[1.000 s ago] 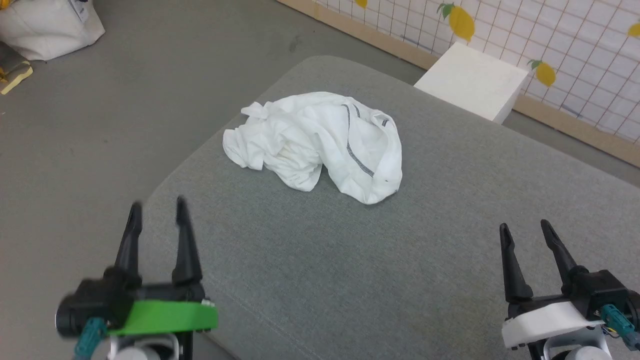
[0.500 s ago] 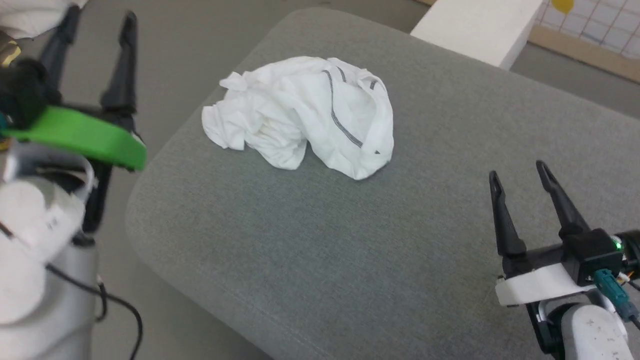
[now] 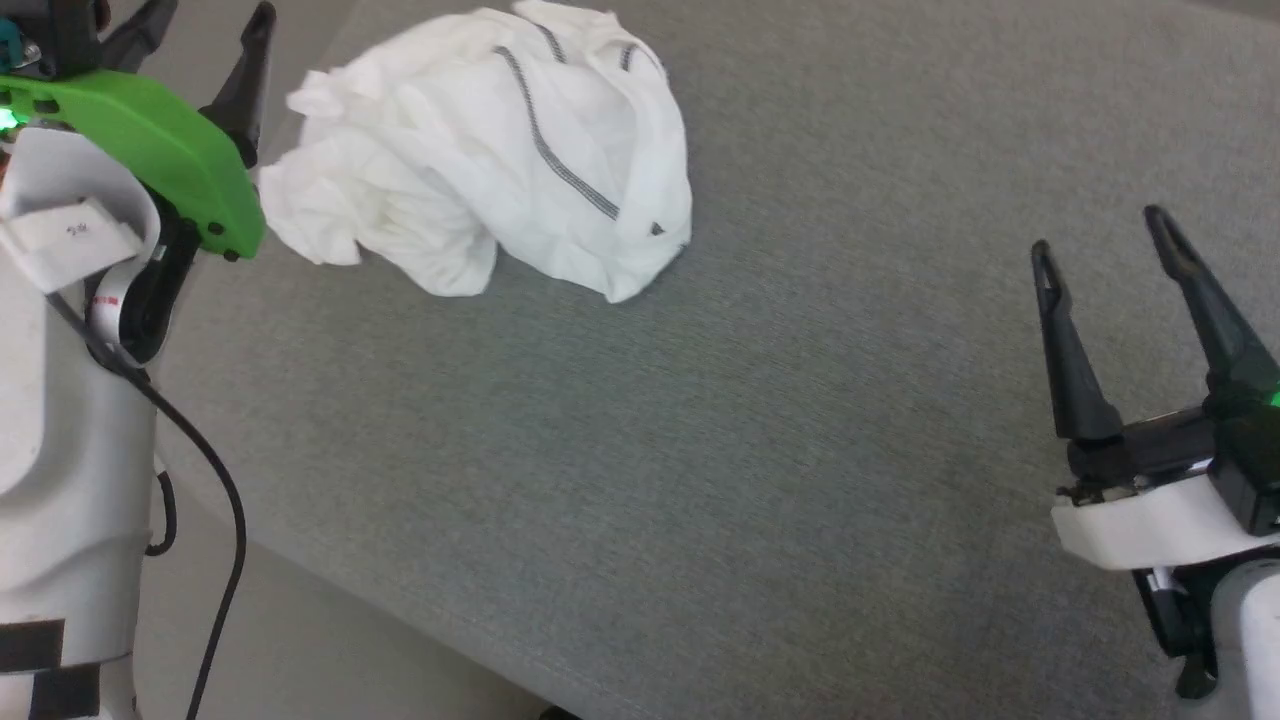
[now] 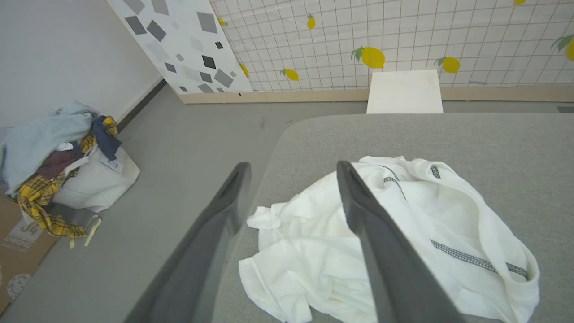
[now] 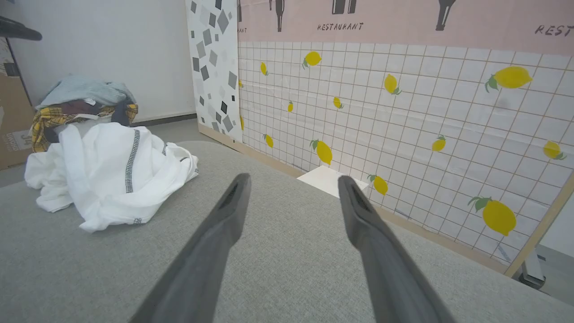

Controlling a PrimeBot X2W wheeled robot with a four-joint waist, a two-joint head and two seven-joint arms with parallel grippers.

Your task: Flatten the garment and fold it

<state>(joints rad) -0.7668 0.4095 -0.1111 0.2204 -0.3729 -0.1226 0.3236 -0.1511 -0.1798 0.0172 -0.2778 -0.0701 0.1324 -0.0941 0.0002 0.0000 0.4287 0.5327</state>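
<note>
The wide grey padded surface [image 3: 760,420] lies under both my arms, and the garment [image 3: 480,150] sits on it toward the far left corner as a crumpled white heap, none of it spread flat yet. My left gripper [image 3: 208,25] hangs just beside the heap's left edge, fingers spread wide and holding nothing. In the left wrist view one finger crosses in front of the cloth while the other stands over the surface's rim, and I cannot tell whether either tip touches fabric. My right gripper [image 3: 1098,235] is well apart from the heap, over bare padding on the right, likewise spread and empty. I judge the step in hand to be the first reach, so flattening has hardly begun. To do it well I should take an edge, not the middle of the mound. The loose bunched lobe nearest my left fingers is the easy bite, and pinching a single layer there would let me draw the cloth out instead of lifting the whole lump. The right arm needs to come across to the rounded fold by the zigzag stitching [image 3: 565,175], a seam I can follow to find the shirt's outline. The small dark mark [image 3: 656,228] low on that fold may be a tag, but it is too small to be sure.
</note>
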